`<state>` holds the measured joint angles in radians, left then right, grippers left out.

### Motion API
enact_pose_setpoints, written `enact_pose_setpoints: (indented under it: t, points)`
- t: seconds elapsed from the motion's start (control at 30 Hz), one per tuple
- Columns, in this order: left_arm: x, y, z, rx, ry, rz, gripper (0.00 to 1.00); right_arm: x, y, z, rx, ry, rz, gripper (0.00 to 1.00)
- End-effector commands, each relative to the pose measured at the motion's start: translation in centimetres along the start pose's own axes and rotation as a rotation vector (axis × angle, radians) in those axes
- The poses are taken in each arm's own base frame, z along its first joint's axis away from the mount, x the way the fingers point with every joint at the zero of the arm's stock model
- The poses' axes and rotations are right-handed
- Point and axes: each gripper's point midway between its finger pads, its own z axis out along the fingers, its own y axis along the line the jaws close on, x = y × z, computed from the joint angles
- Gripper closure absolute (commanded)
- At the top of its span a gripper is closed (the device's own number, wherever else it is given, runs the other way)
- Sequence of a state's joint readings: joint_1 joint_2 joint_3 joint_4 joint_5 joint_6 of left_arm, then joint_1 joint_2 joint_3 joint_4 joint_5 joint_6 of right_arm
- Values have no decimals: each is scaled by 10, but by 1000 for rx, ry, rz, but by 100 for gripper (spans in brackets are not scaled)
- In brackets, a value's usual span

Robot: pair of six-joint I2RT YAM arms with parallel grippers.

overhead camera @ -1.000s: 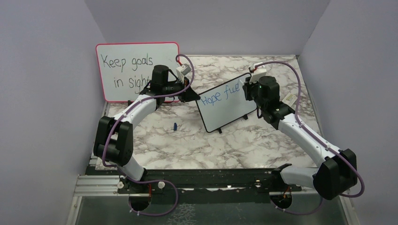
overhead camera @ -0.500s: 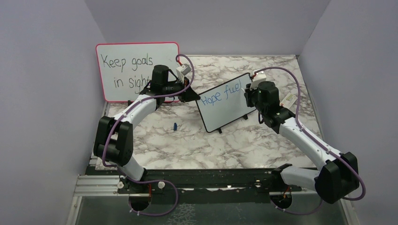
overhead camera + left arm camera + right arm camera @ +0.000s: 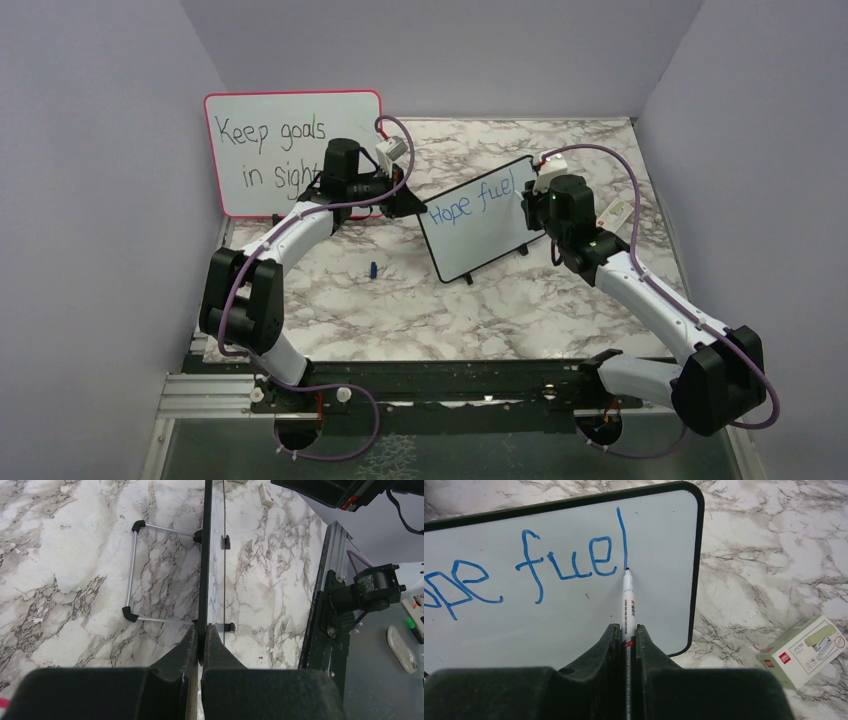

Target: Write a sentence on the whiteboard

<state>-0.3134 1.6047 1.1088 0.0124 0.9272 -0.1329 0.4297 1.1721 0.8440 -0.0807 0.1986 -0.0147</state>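
Overhead and wrist views of a two-arm writing set-up on a marble-patterned tabletop (image 3: pixel 450 310). The whiteboard (image 3: pixel 480 220), black-framed, stands tilted near the middle of the tabletop, between the two arms, its face turned toward the right arm; seen edge-on from the left wrist, a thin wire stand (image 3: pixel 132 570) with black corners props it from behind. The left gripper (image 3: pixel 201 635) meets the board at its left edge; its jaws are pinched tight on the black frame. The right gripper (image 3: pixel 626 630) faces the writing surface; its jaws are clamped on a white marker (image 3: pixel 628 600), whose blue tip touches the board at the foot of the last stroke. The sentence (image 3: pixel 569 565) reads so far, in blue, "Hope fuel" along the upper part of the board; the area beneath it is unwritten. A larger pink-framed board (image 3: pixel 295 150) leans at the far left, lettered in black "Keep goals in sight", partly hidden by the left arm. A small blue cap (image 3: pixel 372 270) lies on the tabletop to the left of the whiteboard, well apart from it; a green and white box (image 3: pixel 806 652) lies to the right of the board.
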Motion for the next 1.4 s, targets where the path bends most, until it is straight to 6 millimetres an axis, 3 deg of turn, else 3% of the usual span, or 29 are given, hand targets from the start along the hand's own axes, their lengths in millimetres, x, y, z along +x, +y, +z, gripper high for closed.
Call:
enact_pose_setpoints:
  t: [0.0, 0.83, 1.23, 1.37]
  points:
    - [22, 1, 4, 3, 65, -34, 100, -12, -11, 0, 55, -29, 21, 99]
    - [22, 1, 4, 4, 65, -32, 100, -49, -16, -6, 40, -141, 52, 99]
    - [22, 1, 4, 6, 67, -34, 100, -45, -18, 0, 48, -126, 50, 99]
    - [22, 0, 4, 7, 67, -33, 100, -52, -19, 2, 49, -150, 53, 99]
